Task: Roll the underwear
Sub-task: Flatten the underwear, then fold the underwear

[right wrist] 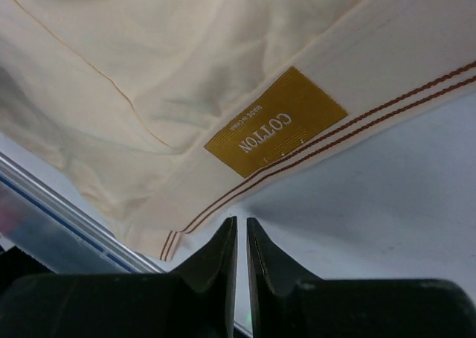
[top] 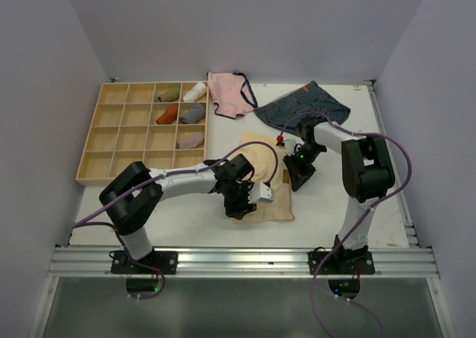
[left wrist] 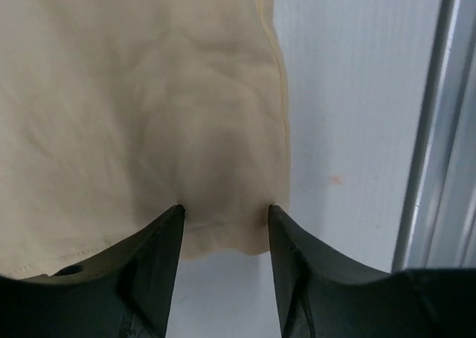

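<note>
The pale peach underwear [top: 269, 173] lies spread flat at the table's middle. In the left wrist view its hem corner [left wrist: 223, 237] lies between my left gripper's [left wrist: 225, 208] open fingertips, which rest on the cloth and bunch it slightly. In the top view the left gripper [top: 239, 206] sits on the cloth's near left part. My right gripper [top: 298, 179] is at the cloth's right edge. Its tips [right wrist: 242, 220] are shut with nothing between them, just short of the striped waistband [right wrist: 387, 77] and its gold cotton label [right wrist: 275, 122].
A wooden compartment tray [top: 111, 141] holding several rolled garments stands at the back left. A pink pair with dark trim [top: 229, 92] and a navy striped pair [top: 301, 107] lie at the back. A metal rail [top: 245, 260] runs along the near edge.
</note>
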`<state>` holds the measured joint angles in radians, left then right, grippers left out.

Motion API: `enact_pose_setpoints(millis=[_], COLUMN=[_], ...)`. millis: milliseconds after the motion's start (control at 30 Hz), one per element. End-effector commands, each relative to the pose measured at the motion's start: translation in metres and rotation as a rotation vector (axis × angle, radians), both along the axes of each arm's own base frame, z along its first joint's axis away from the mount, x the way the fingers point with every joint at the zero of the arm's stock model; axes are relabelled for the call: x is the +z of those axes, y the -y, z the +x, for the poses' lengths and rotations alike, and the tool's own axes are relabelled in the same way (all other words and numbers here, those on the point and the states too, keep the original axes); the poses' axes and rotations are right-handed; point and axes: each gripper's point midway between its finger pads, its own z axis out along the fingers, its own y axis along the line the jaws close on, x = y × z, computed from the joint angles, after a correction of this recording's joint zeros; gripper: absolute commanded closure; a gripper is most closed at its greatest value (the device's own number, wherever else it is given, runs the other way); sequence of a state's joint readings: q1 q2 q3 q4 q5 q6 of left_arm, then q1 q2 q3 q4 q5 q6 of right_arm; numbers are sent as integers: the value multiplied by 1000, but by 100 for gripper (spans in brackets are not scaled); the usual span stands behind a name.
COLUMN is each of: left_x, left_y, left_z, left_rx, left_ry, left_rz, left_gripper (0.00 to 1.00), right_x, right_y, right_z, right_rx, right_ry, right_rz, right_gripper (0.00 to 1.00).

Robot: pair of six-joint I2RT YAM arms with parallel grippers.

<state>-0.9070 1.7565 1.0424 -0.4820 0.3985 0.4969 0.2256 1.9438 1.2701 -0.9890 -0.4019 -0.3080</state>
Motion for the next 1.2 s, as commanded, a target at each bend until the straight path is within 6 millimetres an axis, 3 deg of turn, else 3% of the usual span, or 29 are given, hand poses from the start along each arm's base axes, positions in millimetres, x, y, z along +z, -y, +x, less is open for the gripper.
enact_pose_setpoints(millis=[0,33,167,267,333,367,400,433,467,500,533,567,633,667,700,733,800,833,900,933,1167], left_x=[21,28,89,131,157,153,155,176,156,157,175,155,165,150,153,135,135,116,113,100,72], left_y=[-15,-14,8,21,21,19,2,2,-2,-18,-18,-20,-23,-22,-18,-16,-9,-8,-4,-3,2], left_z=[-37,-38,-34,-13,32,53,89,119,144,170,193,211,253,267,298,307,326,332,344,347,355], left_rx=[-91,-101,-128,-84,18,63,157,210,253,302,316,353,430,457,517,537,560,579,594,598,594], left_ry=[-103,-101,-38,58,143,128,130,157,119,101,122,88,149,147,215,202,212,190,195,183,159], left_rz=[-12,-32,-195,-303,-357,-351,-355,-387,-352,-364,-385,-360,-391,-385,-416,-403,-436,-421,-436,-429,-427], left_gripper=[47,44,39,37,36,36,36,36,36,36,36,36,36,36,36,37,37,37,37,37,35], right_x=[16,20,50,72,98,106,107,120,121,121,120,121,114,113,105,102,98,85,75,67,34], right_y=[-9,-16,-24,-20,-17,-15,-13,-9,-7,-5,-5,-4,-2,-1,-2,-3,-3,-3,0,1,4], right_z=[-27,-34,-53,-28,4,20,33,54,67,78,94,108,132,148,163,172,183,188,195,198,195], right_rx=[107,158,239,205,109,75,42,10,1,-10,-21,-32,-83,-101,-133,-137,-153,-157,-171,-169,-105], right_ry=[-30,-25,9,125,234,279,294,347,376,396,411,448,473,519,532,555,565,551,549,545,504], right_rz=[32,49,108,127,184,202,208,217,206,193,186,175,160,156,157,160,154,146,122,116,98], right_gripper=[86,86,85,78,71,64,61,58,54,53,52,52,53,54,55,55,56,57,57,57,54])
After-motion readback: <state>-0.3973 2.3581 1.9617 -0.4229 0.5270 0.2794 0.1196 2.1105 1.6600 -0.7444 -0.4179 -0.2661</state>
